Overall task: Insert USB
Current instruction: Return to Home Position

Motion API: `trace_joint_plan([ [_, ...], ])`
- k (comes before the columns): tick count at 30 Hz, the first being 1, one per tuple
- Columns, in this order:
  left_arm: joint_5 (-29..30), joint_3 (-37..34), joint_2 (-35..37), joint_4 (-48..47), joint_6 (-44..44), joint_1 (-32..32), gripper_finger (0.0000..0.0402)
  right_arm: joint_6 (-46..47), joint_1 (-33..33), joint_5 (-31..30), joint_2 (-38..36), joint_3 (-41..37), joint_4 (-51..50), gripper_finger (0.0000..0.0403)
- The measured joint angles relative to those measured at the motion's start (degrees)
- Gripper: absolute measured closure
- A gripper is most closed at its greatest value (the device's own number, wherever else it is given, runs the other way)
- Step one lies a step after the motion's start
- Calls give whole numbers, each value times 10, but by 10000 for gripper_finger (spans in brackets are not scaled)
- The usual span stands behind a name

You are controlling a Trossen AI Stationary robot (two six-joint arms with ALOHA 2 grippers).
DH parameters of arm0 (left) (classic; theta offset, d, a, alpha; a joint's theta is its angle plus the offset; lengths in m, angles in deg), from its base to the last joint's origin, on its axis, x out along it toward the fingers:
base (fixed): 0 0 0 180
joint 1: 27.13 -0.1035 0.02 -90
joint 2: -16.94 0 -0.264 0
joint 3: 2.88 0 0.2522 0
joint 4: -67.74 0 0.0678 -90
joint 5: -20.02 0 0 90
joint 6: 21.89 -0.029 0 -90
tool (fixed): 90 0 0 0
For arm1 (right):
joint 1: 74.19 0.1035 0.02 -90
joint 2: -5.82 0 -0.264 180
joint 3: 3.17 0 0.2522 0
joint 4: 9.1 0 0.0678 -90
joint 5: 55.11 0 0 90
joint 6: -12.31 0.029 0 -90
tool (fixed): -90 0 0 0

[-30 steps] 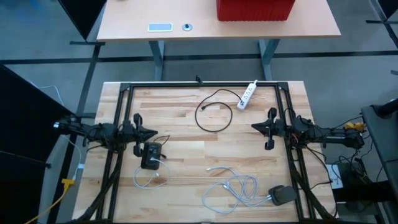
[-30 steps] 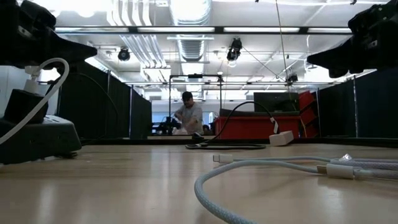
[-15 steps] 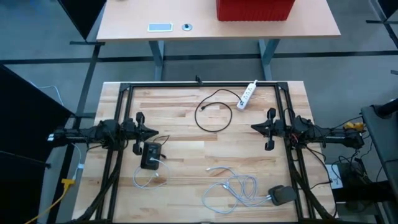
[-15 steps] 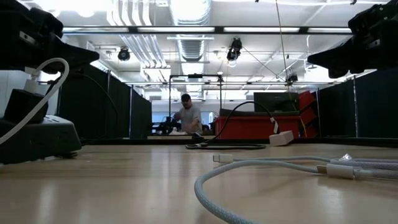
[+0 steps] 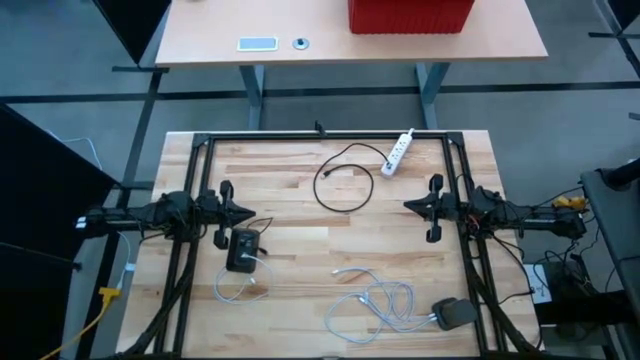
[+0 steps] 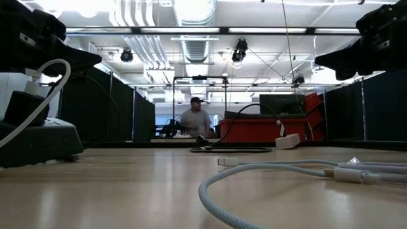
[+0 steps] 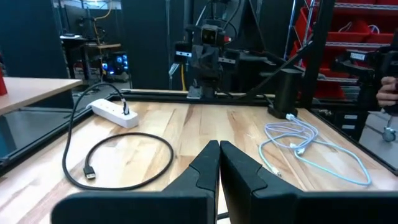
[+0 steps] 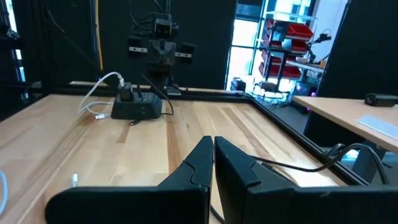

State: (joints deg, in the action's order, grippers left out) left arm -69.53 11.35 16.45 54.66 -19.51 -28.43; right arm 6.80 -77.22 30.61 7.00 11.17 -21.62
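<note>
A black charging block [image 5: 242,250] lies on the wooden table just near of my left gripper [image 5: 250,213]; a white cord [image 5: 240,285] rises from its top and loops toward the near edge. In the right wrist view the block [image 8: 137,107] lies far ahead. A black cable [image 5: 345,180] lies coiled at the table's far middle, its free USB plug [image 7: 90,174] flat on the wood. Both grippers hover level above the table, shut on nothing. My left gripper [image 7: 219,149] points toward the table's right edge. My right gripper [image 5: 408,205] [image 8: 213,146] points toward the left edge.
A white power strip [image 5: 400,152] lies at the far right, with the black cable plugged into it. A tangle of white cables [image 5: 380,300] runs to a dark adapter [image 5: 455,315] at the near right. A black frame [image 5: 320,135] rims the table. A person [image 6: 196,117] stands far behind.
My left arm has swung a little about its base and now lies straight across the table, where a second ago it slanted; its gripper has stayed shut. The person in the background has shifted.
</note>
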Motion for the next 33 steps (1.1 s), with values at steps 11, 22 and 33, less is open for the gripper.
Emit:
trace_joint_plan([
  [11,0,0,0,0,-4,0,402,25,0,-1,2,0,1,403],
  [22,0,0,0,0,-4,0,402,25,0,-1,2,0,1,403],
  [33,0,0,0,0,-4,0,402,25,0,-1,2,0,1,403],
])
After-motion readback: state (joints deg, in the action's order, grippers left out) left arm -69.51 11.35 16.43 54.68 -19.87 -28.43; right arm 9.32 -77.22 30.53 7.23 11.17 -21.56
